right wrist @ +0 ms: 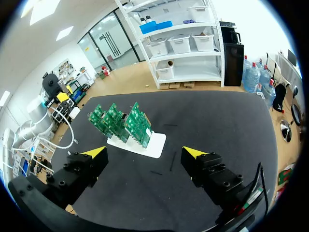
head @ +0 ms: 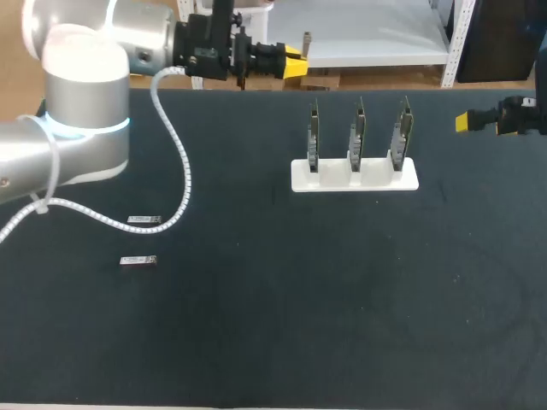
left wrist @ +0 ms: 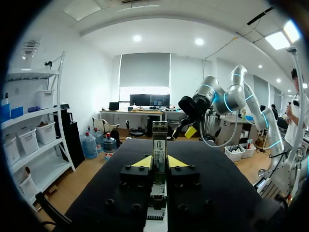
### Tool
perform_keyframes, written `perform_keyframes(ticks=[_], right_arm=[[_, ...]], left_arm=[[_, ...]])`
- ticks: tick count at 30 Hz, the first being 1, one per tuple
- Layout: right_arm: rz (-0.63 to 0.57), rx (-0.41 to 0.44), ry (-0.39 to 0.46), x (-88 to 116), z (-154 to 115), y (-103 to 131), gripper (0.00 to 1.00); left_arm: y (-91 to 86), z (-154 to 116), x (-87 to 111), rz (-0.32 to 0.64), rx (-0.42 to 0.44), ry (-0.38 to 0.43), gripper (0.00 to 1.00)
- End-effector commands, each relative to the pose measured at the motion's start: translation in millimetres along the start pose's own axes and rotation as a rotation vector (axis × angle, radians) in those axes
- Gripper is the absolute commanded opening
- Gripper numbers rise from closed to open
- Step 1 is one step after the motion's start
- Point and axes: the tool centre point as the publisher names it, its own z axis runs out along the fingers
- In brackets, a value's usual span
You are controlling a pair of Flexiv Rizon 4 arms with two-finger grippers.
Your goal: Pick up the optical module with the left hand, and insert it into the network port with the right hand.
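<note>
the pick-up looks done and the hand-over is the step in hand. the left gripper [head: 293, 64] hangs over the far edge of the bench [head: 342, 307], at about 12 o'clock in the head view. its fingers [left wrist: 136, 169] are closed narrow on the optical module [left wrist: 160, 140], which stands upright between the yellow tips and pokes out well past them. the right gripper [right wrist: 145, 152] sits out at the bench's 2 o'clock edge, well apart from the left one, its fingers [right wrist: 82, 171] spread wide with nothing between them. ahead of it, just off the middle of the bench toward 2 o'clock, a white stand [head: 355, 178] carries three green circuit boards [head: 357, 132] set on edge in a row. the network port should be on one of these, though i cannot make it out. two spare modules [head: 144, 220] lie flat at about 9 o'clock, the nearer one [head: 138, 260] just beside the other, and neither is needed now. next, i judge, the arms must meet so the right fingers can take the module's free end squarely before the left lets go. that grip should leave the plug end clear and the body straight, since a tilted module would likely jam at the port mouth. which end is the plug end i cannot tell.
</note>
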Motion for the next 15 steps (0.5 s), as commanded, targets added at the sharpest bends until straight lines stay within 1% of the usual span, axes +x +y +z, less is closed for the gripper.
perform_keyframes(ticks=[1,7,15], right_arm=[[0.001,0.003,-0.001,0,0,1,1.0],[0.001,0.003,-0.001,0,0,1,1.0],[0.001,0.003,-0.001,0,0,1,1.0]], left_arm=[[3.6,15,4.1,-0.007,-0.009,-0.013,0.0],[3.6,24,12.0,-0.032,-0.009,-0.024,0.0],[3.6,23,22.7,-0.082,-0.005,-0.046,0.0]])
